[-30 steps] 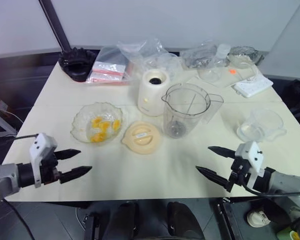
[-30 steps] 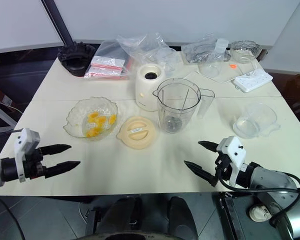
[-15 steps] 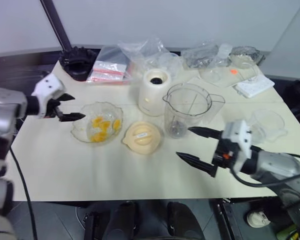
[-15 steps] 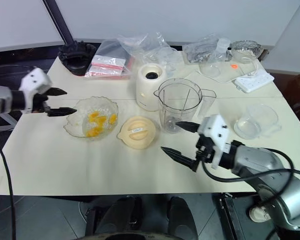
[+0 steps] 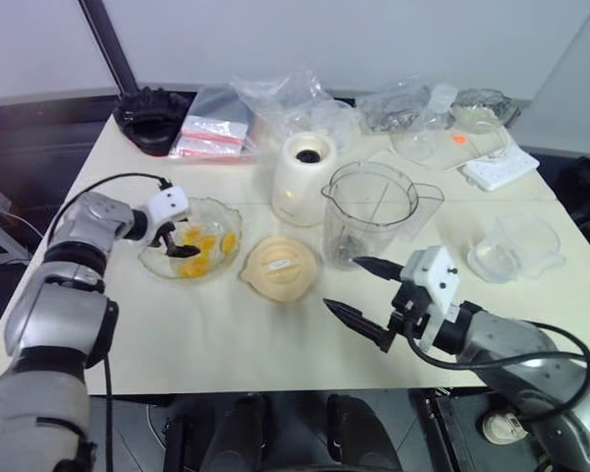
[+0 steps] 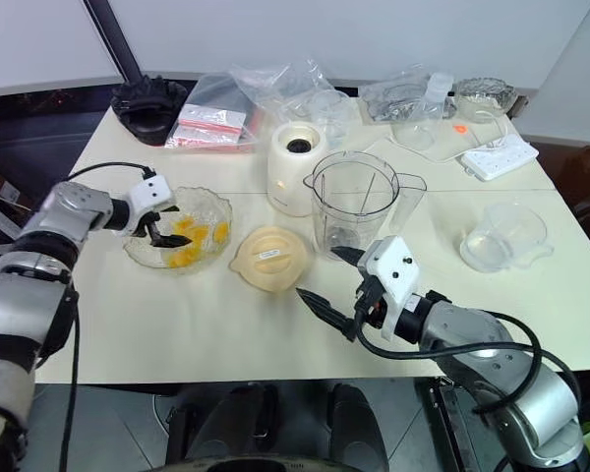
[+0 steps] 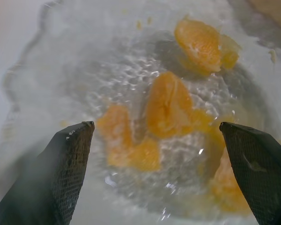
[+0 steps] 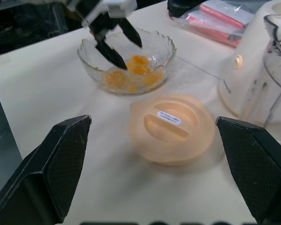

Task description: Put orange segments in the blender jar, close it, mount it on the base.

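Left gripper (image 6: pixel 163 228) spread inside bowl (image 6: pixel 208 205) over orange segments (image 7: pixel 166 105); right gripper (image 5: pixel 362 292) spread, empty, near lid (image 5: pixel 278 266).

This looks like a test room or lab, not a real kitchen. A plain cream table (image 5: pixel 275 344) stands by a bare white wall (image 5: pixel 354 39), with dark floor around it. Kitchen things sit on it like props: a blender base (image 5: pixel 302 180), a clear jar (image 5: pixel 367 218), a glass bowl (image 5: pixel 192 239). At the back lie crumpled plastic bags (image 5: pixel 285 98), a white power strip (image 5: pixel 499 169) and a black stand (image 5: pixel 152 120) with a slanted pole.
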Robot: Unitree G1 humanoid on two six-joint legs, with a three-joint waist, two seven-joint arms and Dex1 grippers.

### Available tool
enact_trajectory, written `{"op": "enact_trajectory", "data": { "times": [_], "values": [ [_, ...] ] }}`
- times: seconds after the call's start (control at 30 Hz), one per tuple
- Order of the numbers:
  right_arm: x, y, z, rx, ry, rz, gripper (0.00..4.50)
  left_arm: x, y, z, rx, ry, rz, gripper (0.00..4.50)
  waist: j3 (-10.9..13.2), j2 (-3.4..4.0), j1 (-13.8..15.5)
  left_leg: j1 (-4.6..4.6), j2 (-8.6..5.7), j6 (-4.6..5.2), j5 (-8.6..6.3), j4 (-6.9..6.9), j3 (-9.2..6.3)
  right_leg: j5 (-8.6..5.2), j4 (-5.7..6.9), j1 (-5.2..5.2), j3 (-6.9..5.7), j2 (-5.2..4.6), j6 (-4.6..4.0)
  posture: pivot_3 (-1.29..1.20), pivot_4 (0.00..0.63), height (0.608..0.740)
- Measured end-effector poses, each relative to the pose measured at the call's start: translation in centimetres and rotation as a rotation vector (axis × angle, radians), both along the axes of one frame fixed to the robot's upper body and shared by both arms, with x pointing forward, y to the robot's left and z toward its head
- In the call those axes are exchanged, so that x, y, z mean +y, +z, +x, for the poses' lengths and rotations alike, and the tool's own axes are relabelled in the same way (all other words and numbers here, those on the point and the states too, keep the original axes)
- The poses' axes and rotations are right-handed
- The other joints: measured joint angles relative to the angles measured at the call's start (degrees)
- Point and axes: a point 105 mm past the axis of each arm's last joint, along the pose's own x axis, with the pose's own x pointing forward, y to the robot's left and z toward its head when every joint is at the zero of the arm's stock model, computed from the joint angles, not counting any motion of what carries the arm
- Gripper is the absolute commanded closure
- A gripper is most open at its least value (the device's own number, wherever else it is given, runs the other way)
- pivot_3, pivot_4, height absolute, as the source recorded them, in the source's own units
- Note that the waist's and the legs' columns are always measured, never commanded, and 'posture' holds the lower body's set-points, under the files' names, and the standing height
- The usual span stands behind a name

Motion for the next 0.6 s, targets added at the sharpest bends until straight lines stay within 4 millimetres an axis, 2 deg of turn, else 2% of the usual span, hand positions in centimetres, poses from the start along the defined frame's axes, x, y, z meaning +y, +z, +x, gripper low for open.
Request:
{"op": "enact_trajectory", "data": {
  "times": [0.27, 0.47, 0.6],
  "values": [
    [0.6, -0.1, -0.6, 0.002, -0.019, 0.017, 0.02, 0.5, -0.3, 0.2, -0.021, 0.048, -0.004, 0.00, 0.00, 0.00, 0.02, 0.01, 0.00, 0.10, -0.06, 0.15, -0.02, 0.01, 0.02, 0.11, -0.02, 0.04, 0.01, 0.00, 0.150, 0.740],
    [0.3, -1.1, -1.4, 0.049, -0.033, 0.017, 0.02, 0.6, -0.8, -0.1, -0.006, 0.055, -0.020, 0.00, -0.01, -0.01, 0.03, 0.04, 0.00, 0.11, -0.07, 0.18, -0.06, 0.01, 0.02, 0.18, -0.05, 0.06, 0.02, 0.00, 0.150, 0.740],
    [0.5, -0.9, -1.8, 0.041, -0.026, 0.019, 0.02, 0.7, -0.9, -0.3, 0.001, 0.050, -0.032, 0.00, -0.01, -0.01, -0.01, 0.07, 0.00, 0.13, -0.08, 0.18, -0.06, 0.01, 0.02, 0.19, -0.05, 0.06, 0.02, 0.00, 0.150, 0.740]
  ]
}}
